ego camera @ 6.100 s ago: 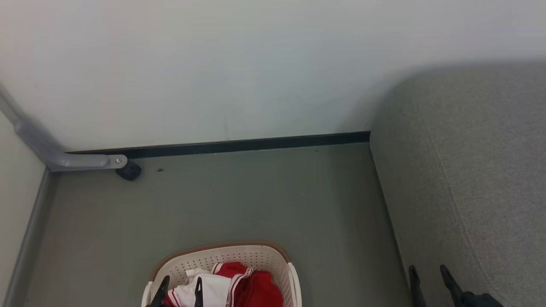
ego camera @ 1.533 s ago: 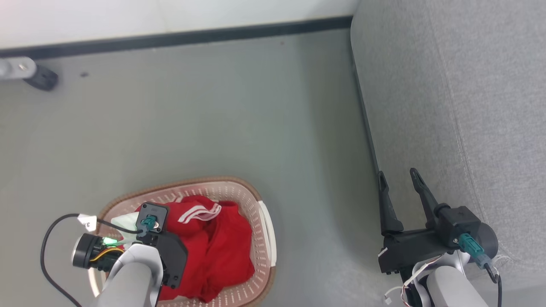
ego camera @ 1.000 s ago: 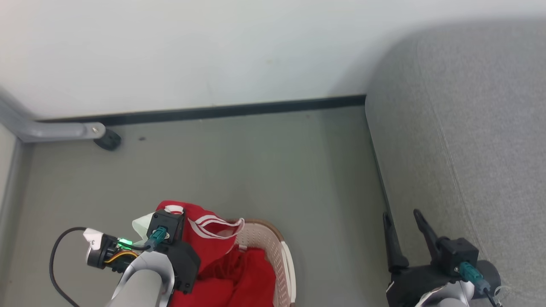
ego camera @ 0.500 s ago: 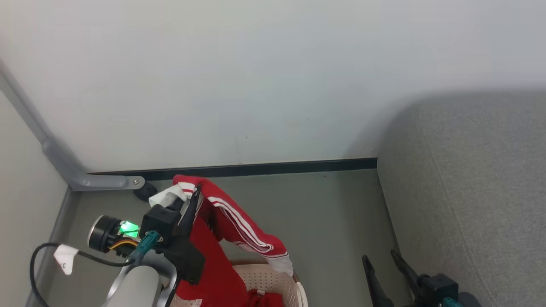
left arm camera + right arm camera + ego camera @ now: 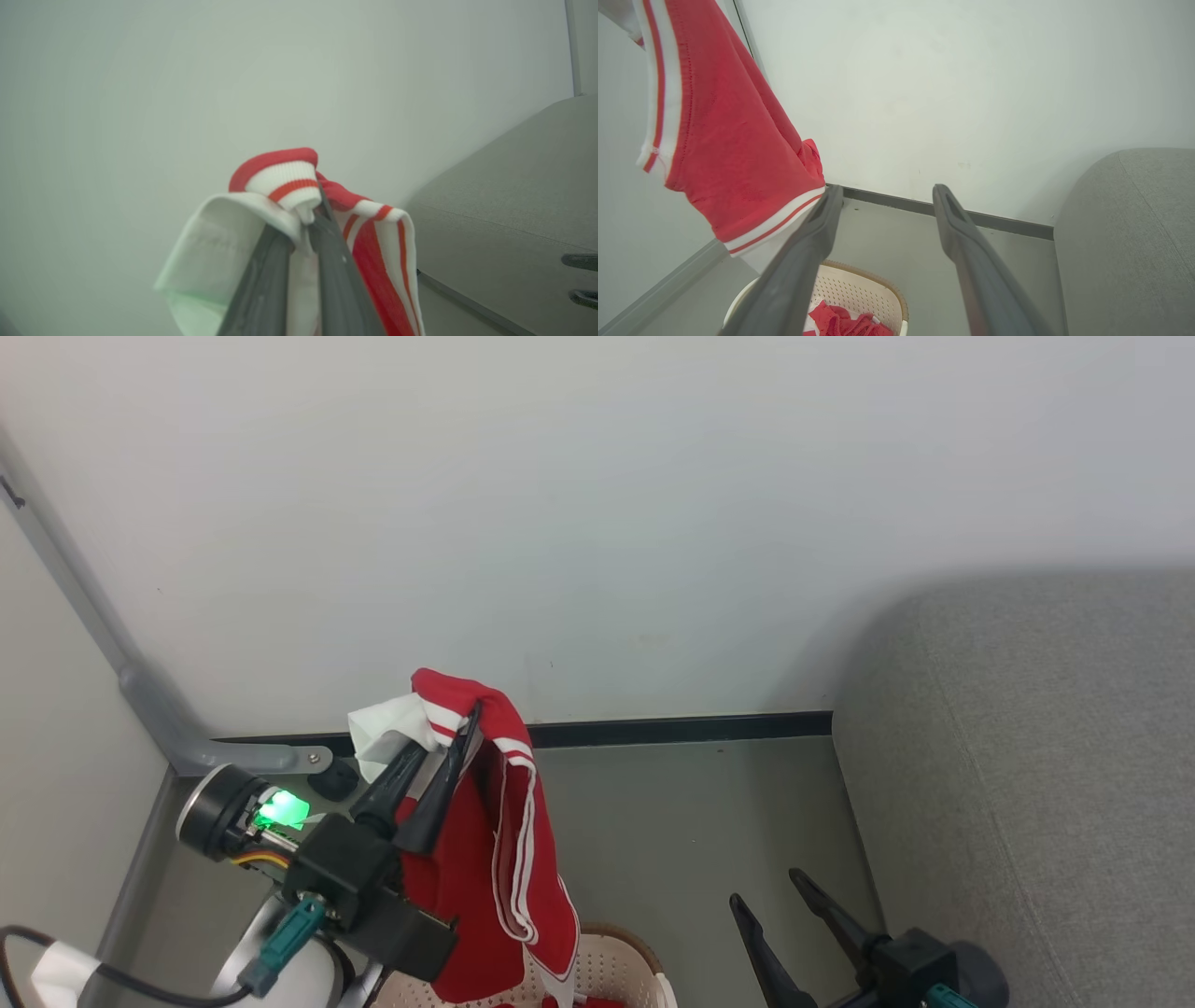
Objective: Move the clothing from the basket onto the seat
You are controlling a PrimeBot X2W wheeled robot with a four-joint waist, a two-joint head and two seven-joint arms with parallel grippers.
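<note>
Garment (image 5: pixel 471 859): soft bright red fabric, thin white double bands along edges and hem. A ribbed red-and-white cuff (image 5: pixel 280 177) is bunched at its top, with a white panel beside it. It hangs in the air above the basket (image 5: pixel 621 959), draped long and narrow, its lower end just over the rim

Left gripper (image 5: pixel 451 735): clamped on the garment's bunched top, fingers almost together with cloth pinched between them, tips pointing up toward the wall (image 5: pixel 597 523)

More red fabric (image 5: pixel 850 324) lies inside the basket, which is cream, perforated, brown-rimmed and stands on the grey floor (image 5: pixel 672 821)

Right gripper (image 5: pixel 764 887): fingers spread wide, nothing between them, low over the floor between basket and seat

Seat (image 5: pixel 1027 756): grey woven upholstery, rounded edge, at right, well apart from the garment; nothing red visible on it

Dark skirting (image 5: pixel 681 728) runs along the wall's foot
</note>
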